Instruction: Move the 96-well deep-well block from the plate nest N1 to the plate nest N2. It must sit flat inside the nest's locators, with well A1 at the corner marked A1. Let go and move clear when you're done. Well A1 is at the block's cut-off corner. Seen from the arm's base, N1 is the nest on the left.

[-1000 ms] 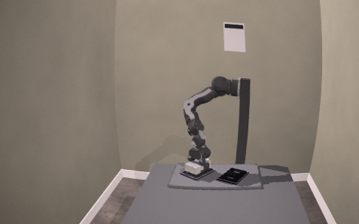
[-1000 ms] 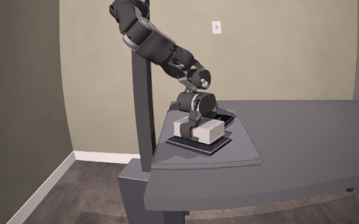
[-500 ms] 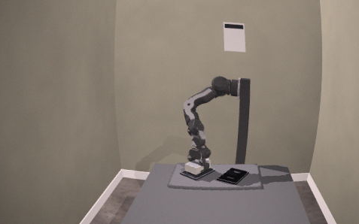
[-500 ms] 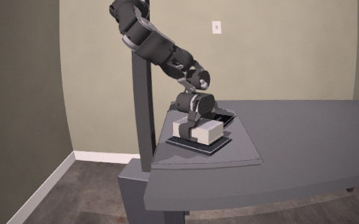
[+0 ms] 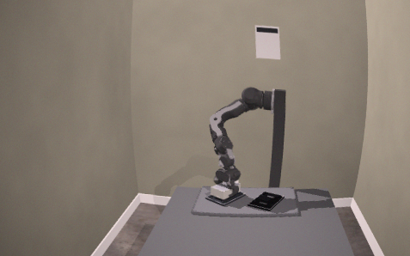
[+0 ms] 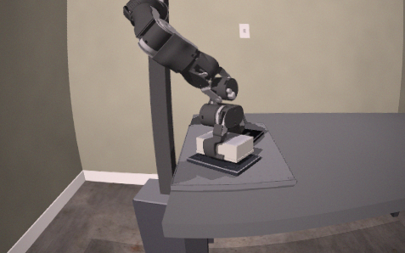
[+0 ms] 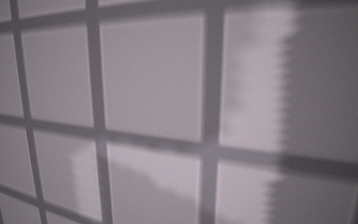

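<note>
On the grey bench (image 6: pixel 339 161), the deep-well block (image 6: pixel 226 146) is seen seated in nest N2 (image 6: pixel 203 160), clamped across its short width by the jaws of the gripper (image 6: pixel 216 142), with empty nest N1 (image 5: pixel 266 200) lying beside it.

Your deep-well block (image 6: pixel 233 147) is a pale, boxy thing sitting in the dark nest N2 (image 6: pixel 241 166), looks level. Up close the wrist view just shows its grid of square wells. Nest N1 (image 5: pixel 266 200) sits beside it, flat and black.
</note>
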### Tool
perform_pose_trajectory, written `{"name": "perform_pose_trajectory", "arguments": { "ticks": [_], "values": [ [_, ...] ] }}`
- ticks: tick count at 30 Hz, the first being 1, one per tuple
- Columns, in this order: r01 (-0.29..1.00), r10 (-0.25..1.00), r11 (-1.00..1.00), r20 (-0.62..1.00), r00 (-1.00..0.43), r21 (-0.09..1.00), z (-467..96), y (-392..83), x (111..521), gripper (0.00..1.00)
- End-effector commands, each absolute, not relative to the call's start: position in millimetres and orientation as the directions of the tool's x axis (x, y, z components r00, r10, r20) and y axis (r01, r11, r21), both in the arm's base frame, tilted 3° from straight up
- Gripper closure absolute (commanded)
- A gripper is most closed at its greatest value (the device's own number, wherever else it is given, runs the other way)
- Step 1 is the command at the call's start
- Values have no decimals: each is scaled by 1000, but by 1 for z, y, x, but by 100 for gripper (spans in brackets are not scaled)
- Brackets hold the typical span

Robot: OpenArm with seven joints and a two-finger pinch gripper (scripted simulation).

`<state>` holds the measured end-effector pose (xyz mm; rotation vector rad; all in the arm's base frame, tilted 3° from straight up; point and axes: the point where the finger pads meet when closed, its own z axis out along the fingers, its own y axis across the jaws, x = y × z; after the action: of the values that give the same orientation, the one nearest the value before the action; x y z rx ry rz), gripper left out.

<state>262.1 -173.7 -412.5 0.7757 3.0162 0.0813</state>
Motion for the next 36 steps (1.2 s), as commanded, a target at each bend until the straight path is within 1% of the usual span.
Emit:
{"name": "perform_pose_trajectory", "arguments": {
  "ticks": [1,36],
  "values": [
    [481,482,875,-12,-876,56,-412,-174,262,100],
    [480,481,876,-11,-877,56,-412,-174,261,100]
  ]
}}
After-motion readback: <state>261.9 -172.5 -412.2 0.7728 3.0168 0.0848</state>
